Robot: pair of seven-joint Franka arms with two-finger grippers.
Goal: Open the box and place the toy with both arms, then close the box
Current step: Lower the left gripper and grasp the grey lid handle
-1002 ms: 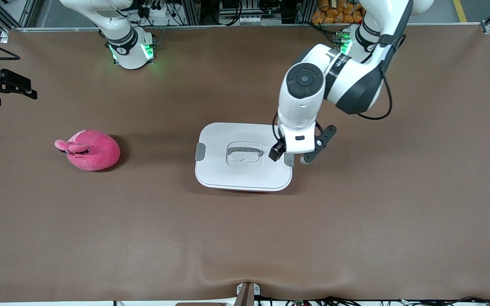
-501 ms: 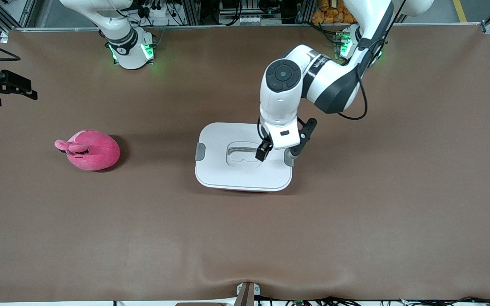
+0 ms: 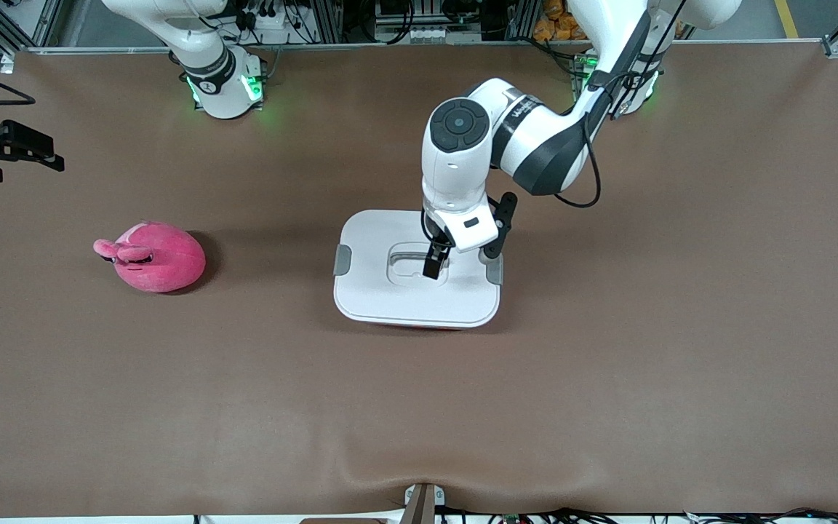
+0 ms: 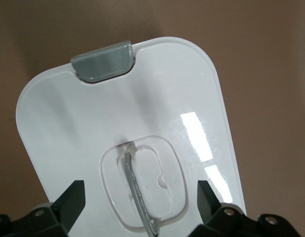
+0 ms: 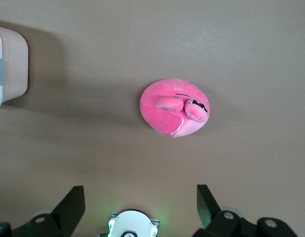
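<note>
The box (image 3: 417,271) stands closed in the middle of the brown tabletop (image 3: 608,378), and I use it as the landmark for all other places. Its white lid (image 4: 117,128) sits flat on it, with one grey clip (image 3: 342,260) at the end toward the right arm and one grey clip (image 3: 494,271) at the end toward the left arm. In the centre of the lid there is a recessed handle (image 4: 140,190).

The left claw (image 3: 434,266) is directly over this handle. In the left wrist view its two fingers (image 4: 73,200) are spread wide, one on each side of the recess, and they hold nothing. The tips do not touch the lid.

The toy (image 3: 153,256), a round pink plush animal, lies on the tabletop well apart from the box, toward the right arm's end of the table.

The right claw (image 5: 140,205) is up in the air over the tabletop near the toy. Its fingers are also wide open and empty. This arm waits.
</note>
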